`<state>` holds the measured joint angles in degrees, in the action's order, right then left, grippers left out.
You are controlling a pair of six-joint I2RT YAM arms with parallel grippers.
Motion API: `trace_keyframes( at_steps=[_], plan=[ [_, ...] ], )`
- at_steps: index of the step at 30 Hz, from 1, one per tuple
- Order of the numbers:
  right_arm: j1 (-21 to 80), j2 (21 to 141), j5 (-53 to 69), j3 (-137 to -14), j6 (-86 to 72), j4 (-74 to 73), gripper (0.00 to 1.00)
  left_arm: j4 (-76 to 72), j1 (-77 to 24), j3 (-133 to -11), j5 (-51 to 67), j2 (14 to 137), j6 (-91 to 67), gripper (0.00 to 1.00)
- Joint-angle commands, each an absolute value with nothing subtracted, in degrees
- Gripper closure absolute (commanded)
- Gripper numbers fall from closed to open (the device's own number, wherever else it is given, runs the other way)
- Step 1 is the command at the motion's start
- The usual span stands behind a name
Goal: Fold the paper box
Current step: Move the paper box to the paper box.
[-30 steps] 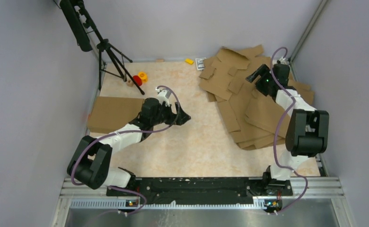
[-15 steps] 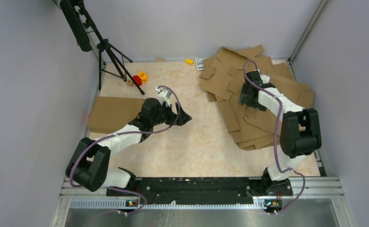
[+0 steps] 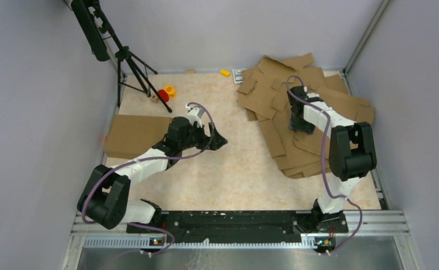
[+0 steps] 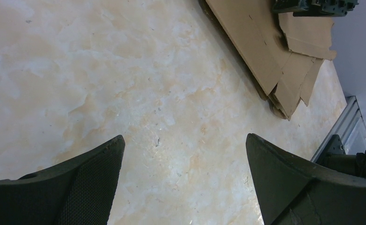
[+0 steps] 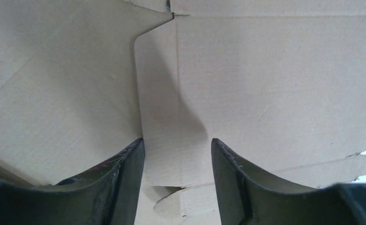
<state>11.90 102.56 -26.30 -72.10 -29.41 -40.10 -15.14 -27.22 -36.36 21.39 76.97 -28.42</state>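
Marbled table (image 3: 234, 169); right tool (image 5: 176, 143) spread over paper box (image 5: 265, 84)

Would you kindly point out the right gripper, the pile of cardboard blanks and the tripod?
right gripper (image 5: 176, 145): right wrist view, midway between its open fingertips.
pile of cardboard blanks (image 3: 265, 84): top external view, a flat far panel.
tripod (image 3: 126, 54): top external view, hub where legs meet.

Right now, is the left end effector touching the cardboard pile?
Apart. The left wrist view shows the left end effector open over the table, with the cardboard pile lying well beyond it.
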Motion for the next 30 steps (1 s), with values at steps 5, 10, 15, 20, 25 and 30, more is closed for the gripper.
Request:
trace_keyframes(
  at_steps=[5,10,15,20,25,30],
  plan=[
    [12.20,94.77,-28.22,-68.42,-28.57,-40.96,0.64,-16.17,-27.54,-37.43,21.86,74.94,-27.69,0.01],
    [12.14,92.60,-26.94,-69.04,-27.51,-41.96,1.00,-15.85,-27.64,-37.44,21.66,74.73,-27.51,0.01],
    [12.14,90.72,-25.30,-68.87,-25.81,-41.71,1.00,-15.75,-27.66,-37.41,21.63,74.60,-27.42,0.02],
    [12.47,93.44,-21.60,-69.94,-20.10,-40.67,0.31,-15.86,-27.67,-37.70,22.17,75.18,-27.77,0.01],
    [14.98,99.50,-30.91,-73.37,-20.49,-44.62,0.25,-15.86,-27.73,-37.75,22.30,75.17,-27.77,0.01],
    [15.04,103.18,-35.55,-73.46,-21.96,-46.12,0.25,-15.38,-27.71,-37.86,21.97,75.18,-27.51,0.01]
  ],
)
